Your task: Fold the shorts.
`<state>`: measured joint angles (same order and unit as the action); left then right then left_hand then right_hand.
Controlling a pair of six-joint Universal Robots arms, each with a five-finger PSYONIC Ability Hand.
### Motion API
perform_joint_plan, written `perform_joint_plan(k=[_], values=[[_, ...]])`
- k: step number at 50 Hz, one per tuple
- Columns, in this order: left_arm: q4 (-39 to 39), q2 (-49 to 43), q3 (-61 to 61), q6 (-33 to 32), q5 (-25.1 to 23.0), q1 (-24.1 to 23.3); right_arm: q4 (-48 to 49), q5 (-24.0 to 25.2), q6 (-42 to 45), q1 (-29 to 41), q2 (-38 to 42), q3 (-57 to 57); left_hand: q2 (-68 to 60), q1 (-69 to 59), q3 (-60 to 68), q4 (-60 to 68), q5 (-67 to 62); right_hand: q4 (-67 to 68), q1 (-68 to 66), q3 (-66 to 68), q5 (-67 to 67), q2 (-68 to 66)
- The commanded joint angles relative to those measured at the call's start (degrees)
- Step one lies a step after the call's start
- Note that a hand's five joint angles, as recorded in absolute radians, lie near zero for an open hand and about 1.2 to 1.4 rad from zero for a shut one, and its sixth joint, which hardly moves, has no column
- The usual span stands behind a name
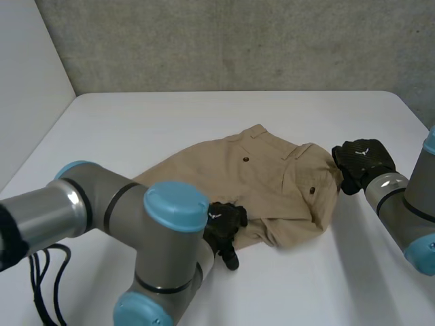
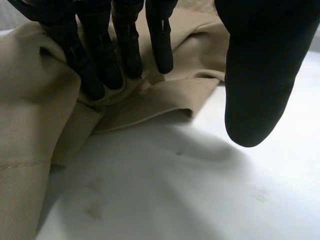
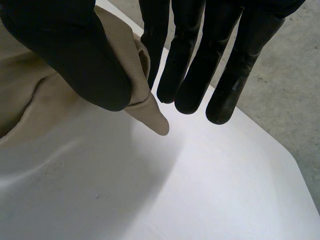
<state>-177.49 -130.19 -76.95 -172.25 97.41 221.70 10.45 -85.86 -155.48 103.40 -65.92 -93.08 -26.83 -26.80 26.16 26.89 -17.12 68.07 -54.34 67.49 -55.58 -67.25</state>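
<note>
1. While the white tabletop [image 1: 204, 122] carries everything, the tan shorts [image 1: 272, 183] lie crumpled near its middle, between the two arms.
2. The left robot hand [image 1: 224, 225] rests on the shorts' near edge. Its straight fingers press down on the cloth, and its thumb stands apart over bare tabletop, gripping nothing.
3. The right robot hand [image 1: 363, 163] sits at the shorts' right corner, clamped on it, with a pointed fold pinched between thumb and fingers.
4. Two dark buttons [image 1: 245, 159] show on the upper side.
</note>
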Motion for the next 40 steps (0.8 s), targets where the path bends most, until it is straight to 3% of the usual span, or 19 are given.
perform_joint_plan(k=[1, 7, 19, 40], values=[[0.2, -2.4, 2.6, -2.5, 1.8, 0.5, -0.1, 0.5, 0.0, 0.0, -0.3, -0.7, -8.4, -8.5, 9.1, 8.4, -8.2, 11.9, -25.7, 12.5, -14.4, -12.7], [-0.1, -4.2, 3.2, -5.7, 2.0, 0.5, -0.1, 0.5, 0.0, 0.1, -0.3, -1.1, -8.6, -8.6, 9.3, 8.6, -8.3, 11.9, -25.7, 12.5, -14.4, -12.7], [-0.4, -4.6, 5.0, -5.9, 1.9, 0.7, -0.1, 0.5, 0.1, 0.4, -0.3, -1.8, -17.5, -17.6, 18.2, 17.5, -17.2, 11.9, -25.7, 12.5, -14.4, -12.7], [-0.3, -6.6, 8.7, -6.1, 1.6, 0.3, 0.5, 0.5, 0.6, 0.7, -0.3, -2.4, -18.9, -18.9, 19.5, 18.8, -18.6, 11.9, -25.7, 12.5, -14.4, -12.7]])
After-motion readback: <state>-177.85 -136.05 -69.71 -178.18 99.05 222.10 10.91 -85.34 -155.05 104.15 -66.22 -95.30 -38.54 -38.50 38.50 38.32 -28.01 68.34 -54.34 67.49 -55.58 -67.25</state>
